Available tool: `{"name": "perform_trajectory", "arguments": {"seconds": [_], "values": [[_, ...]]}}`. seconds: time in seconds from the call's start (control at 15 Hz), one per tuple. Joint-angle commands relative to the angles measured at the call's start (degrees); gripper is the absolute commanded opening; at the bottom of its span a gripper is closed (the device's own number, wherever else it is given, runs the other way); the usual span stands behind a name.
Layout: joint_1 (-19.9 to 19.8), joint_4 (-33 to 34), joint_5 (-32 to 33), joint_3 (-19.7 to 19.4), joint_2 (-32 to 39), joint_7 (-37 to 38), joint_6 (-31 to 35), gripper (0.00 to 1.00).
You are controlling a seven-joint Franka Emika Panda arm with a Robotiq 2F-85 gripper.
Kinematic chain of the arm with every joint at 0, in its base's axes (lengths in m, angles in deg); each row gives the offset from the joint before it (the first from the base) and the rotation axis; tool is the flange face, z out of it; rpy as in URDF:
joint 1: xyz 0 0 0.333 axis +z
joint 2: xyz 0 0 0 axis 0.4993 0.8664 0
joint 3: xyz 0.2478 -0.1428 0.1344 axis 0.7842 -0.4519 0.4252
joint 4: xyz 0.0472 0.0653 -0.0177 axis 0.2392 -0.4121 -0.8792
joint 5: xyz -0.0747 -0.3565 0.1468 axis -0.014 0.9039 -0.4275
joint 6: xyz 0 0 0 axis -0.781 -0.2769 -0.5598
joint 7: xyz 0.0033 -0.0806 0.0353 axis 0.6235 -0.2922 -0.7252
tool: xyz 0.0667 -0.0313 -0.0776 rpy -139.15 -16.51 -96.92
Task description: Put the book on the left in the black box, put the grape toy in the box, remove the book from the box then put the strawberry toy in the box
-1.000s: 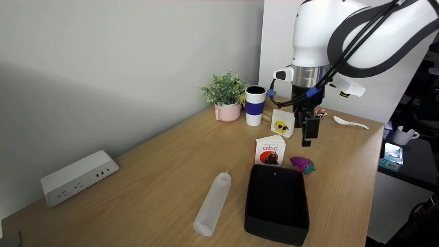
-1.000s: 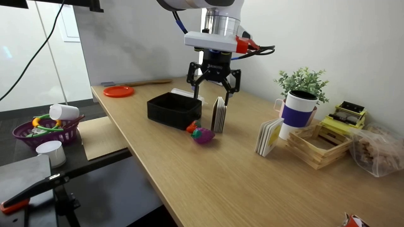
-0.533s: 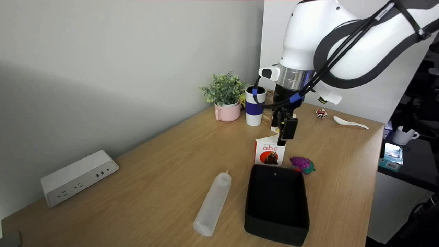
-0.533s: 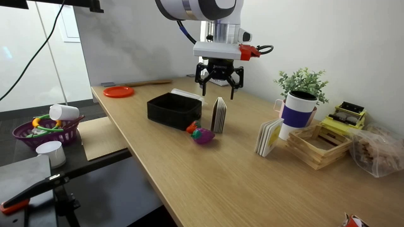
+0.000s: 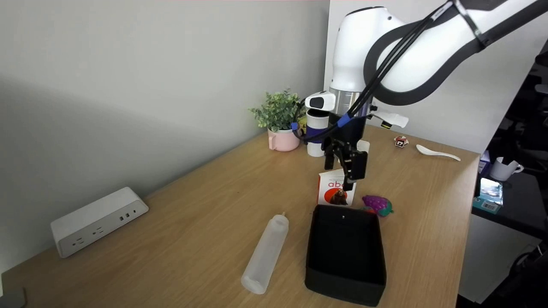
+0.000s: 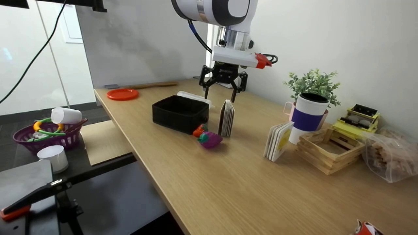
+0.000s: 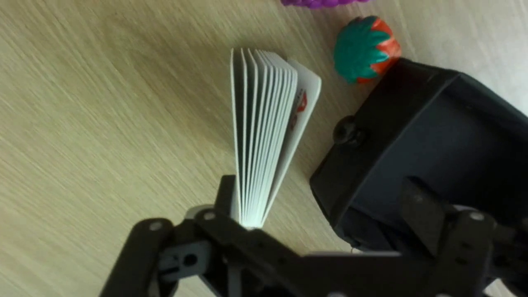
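- And here it comes: since the earlier frame the arm (image 5: 404, 70) has swung the claw (image 6: 219, 96) across toward the book (image 7: 264, 132), while everything on the bench (image 6: 228, 182) looks unmoved.
- The claw is spread wide and grips nothing! From the wrist, one finger (image 7: 225, 196) shows by the book's spine end, the opposite one over the box (image 5: 342, 288). That looks off-centre, so a small shift probably comes before any descent. Contact? Can't tell.
- The book, just below: upright, spine at one end, pages fanned at the other; that spread is likely what keeps it standing, and it leaves the covers facing out for a pinch.
- Now the lettering (image 5: 334, 185): red "ab" reads clearly on its cover, the next letter partly behind the claw, a bear (image 5: 338, 198) on a red disc underneath. The line above is too small. Print on the claw's body? A blur.
- The box: open-topped, just beside the book, a handy spot, I'd judge, for a short carry. None of the task's things shows inside, so getting the book in looks like the step in hand.
- The strawberry (image 7: 367, 50) sits by the box's corner, maybe touching; the grape (image 6: 210, 140) just beside it. Both outside, fitting the order: book first.
- Farther out, the cream book (image 6: 277, 142) stands fanned too, near the cup (image 6: 306, 117); the bottle (image 5: 266, 253) lies flat. No readable writing there.
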Motion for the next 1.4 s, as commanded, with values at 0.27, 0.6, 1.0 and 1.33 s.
{"name": "perform_trajectory", "arguments": {"seconds": [0.27, 0.6, 1.0, 1.33], "values": [[1.3, 3.2, 6.7, -3.6, 0.4, 1.8, -6.1, 1.00], [0.8, 4.2, 6.2, -3.5, 1.2, 1.4, -5.6, 1.00], [-0.7, 7.0, 4.2, -3.4, 5.5, 0.9, -5.9, 1.00], [-1.4, 9.5, 2.7, -2.7, 8.4, 0.6, -6.1, 1.00]]}}
